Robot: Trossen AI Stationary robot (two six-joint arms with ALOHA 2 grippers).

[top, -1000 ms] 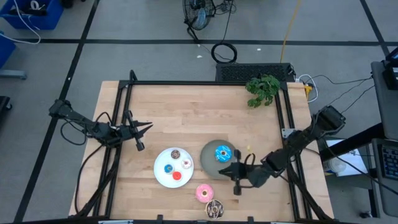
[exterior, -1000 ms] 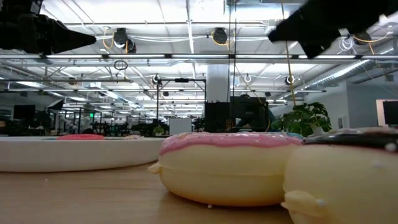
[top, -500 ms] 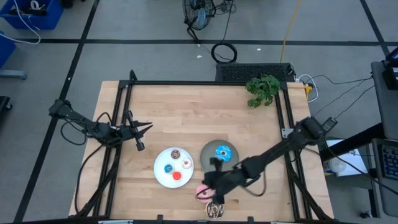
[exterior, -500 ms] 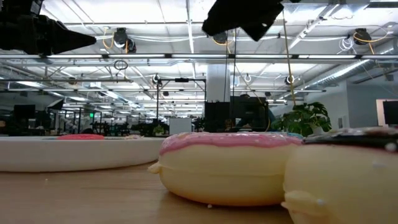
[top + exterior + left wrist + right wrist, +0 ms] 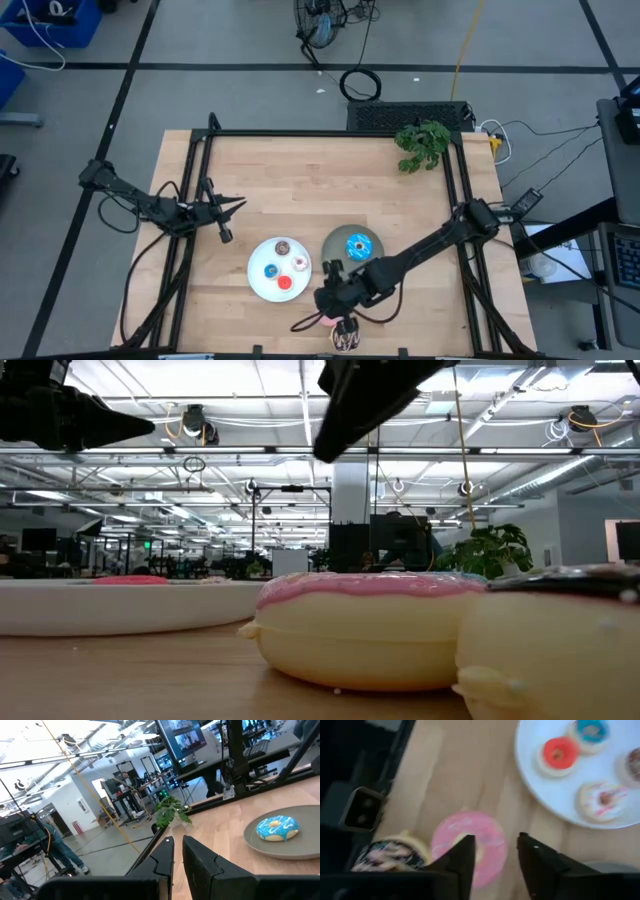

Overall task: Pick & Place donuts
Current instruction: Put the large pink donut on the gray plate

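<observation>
1. The right hand point(image 5: 495, 852) hangs directly over the pink donut point(image 5: 469, 846) at the desk's near edge. Its two fingers point(image 5: 461, 860) stand moderately apart, one over the middle of the ring and the other beyond its edge, and hold nothing. In the high view the hand point(image 5: 328, 303) hides most of that donut, so the drop is nearly straight down.
2. A ring has no long axis, so the finger line matters little. What counts is centring the gap on the donut, which sits towards the 9 o'clock side of that gap in the wrist view.
3. The dark chocolate donut point(image 5: 346, 338) lies just beside the pink one, at about 5 o'clock from it in the high view. The low view shows the two almost touching point(image 5: 365, 622), so I judge a finger coming down on that side could nudge it.
4. The white plate point(image 5: 257, 282) sits at about 10 o'clock from the pink donut and carries four tiny donuts: blue point(image 5: 270, 270), red point(image 5: 284, 283), whitish-pink point(image 5: 299, 264) and brown point(image 5: 282, 247).
5. The grey plate point(image 5: 335, 243) with the blue sprinkled donut point(image 5: 359, 247) lies at about 1 o'clock, clear of the descent.
6. The left hand point(image 5: 176, 851) waits well away at the desk's 9 o'clock edge, its fingers narrowly apart and empty; the right arm is plainly the nearer.
</observation>
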